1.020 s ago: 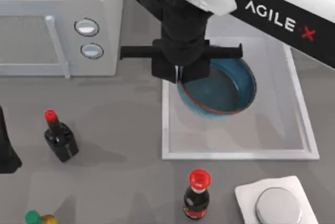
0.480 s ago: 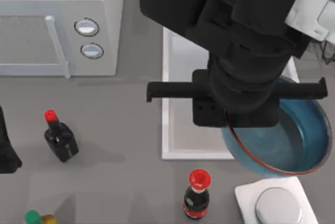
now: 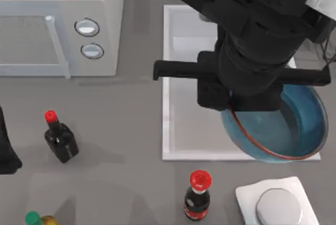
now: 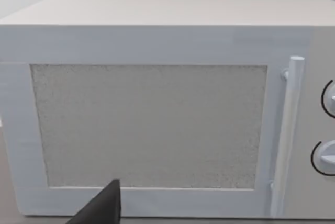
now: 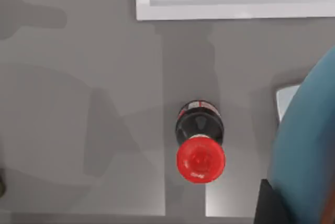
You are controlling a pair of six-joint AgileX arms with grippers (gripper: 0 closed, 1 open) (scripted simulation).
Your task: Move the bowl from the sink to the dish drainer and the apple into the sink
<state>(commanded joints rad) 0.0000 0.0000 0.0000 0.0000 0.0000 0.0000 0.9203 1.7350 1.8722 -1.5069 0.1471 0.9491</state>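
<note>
Overhead, your right tool (image 3: 234,113) is clamped on the deep blue round bowl (image 3: 286,130), held over the white rectangular sink's (image 3: 167,104) right corner. Right wrist: a red-capped dark bottle (image 5: 199,140) stands on the tabletop below the tool.

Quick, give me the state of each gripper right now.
Right gripper: shut on the rim of the bowl, held over the sink's right end.
Left gripper: faces the microwave; cannot be told.
</note>
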